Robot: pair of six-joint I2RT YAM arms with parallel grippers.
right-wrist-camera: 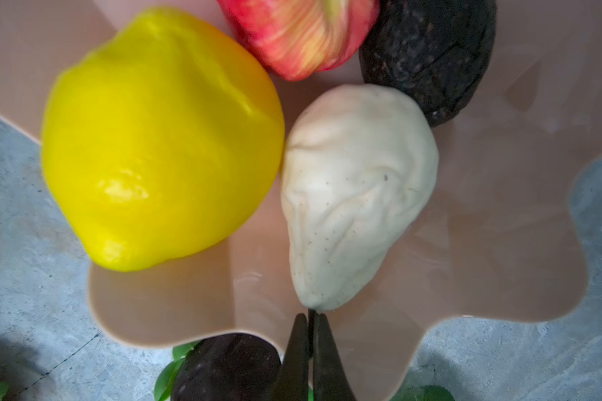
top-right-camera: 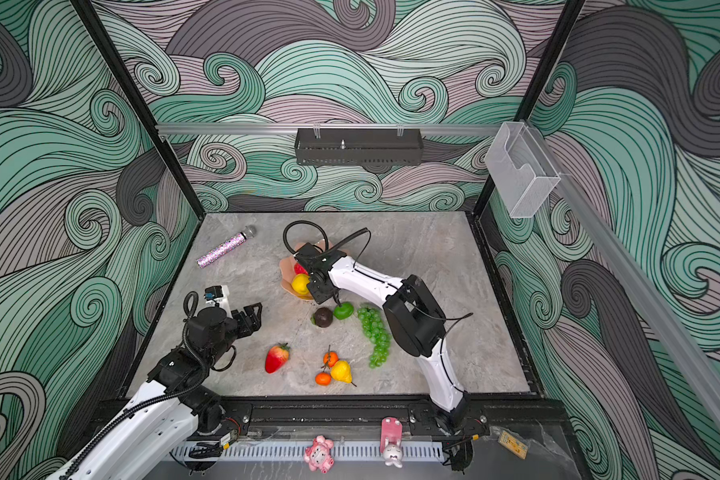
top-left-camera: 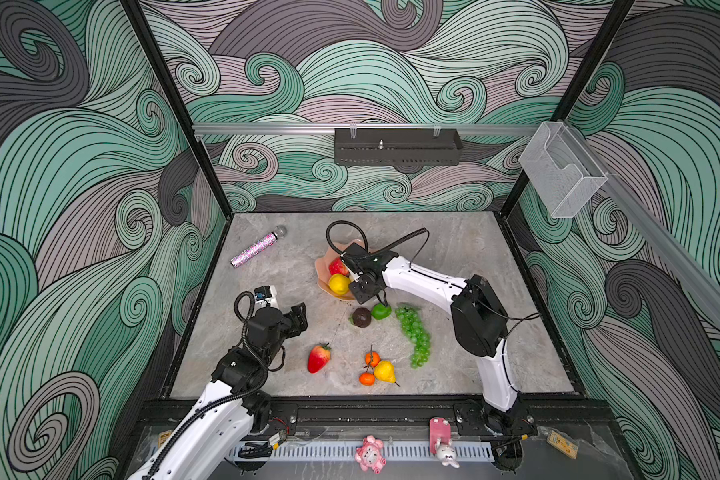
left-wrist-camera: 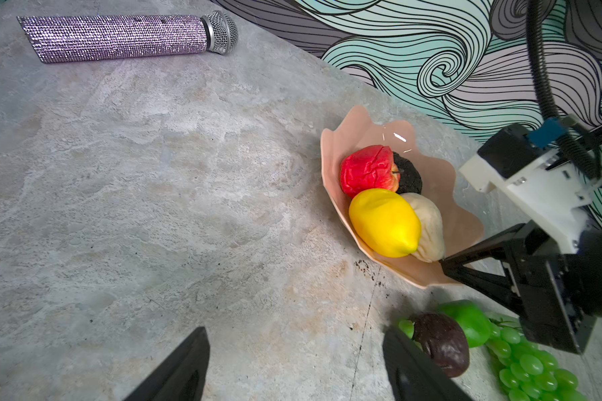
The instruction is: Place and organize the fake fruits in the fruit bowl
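Grey marbled tabletop (top-left-camera: 454,257) inside swirl-patterned walls. Shallow salmon-pink scalloped bowl (top-left-camera: 321,274) at centre of both top views, holding glossy yellow lemon (top-left-camera: 339,284), red apple (top-left-camera: 337,266), rough dark avocado (right-wrist-camera: 428,52) and wrinkled cream pear (right-wrist-camera: 355,187). Right gripper (right-wrist-camera: 311,321) pinched shut on that pear's thin stem. Just below the bowl: dark mangosteen (top-left-camera: 361,317), bright green lime (top-left-camera: 381,311), green grape bunch (top-left-camera: 416,336). Lower centre: red strawberry (top-left-camera: 319,357), two orange tangerines (top-left-camera: 372,358), yellow pear (top-left-camera: 385,371). Left gripper (top-left-camera: 298,318) left of centre, jaws wide, holding nothing. Glittery pink microphone (top-left-camera: 258,248) upper left.

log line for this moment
left gripper open above table | right gripper shut on cream pear stem | cream pear lying in fruit bowl
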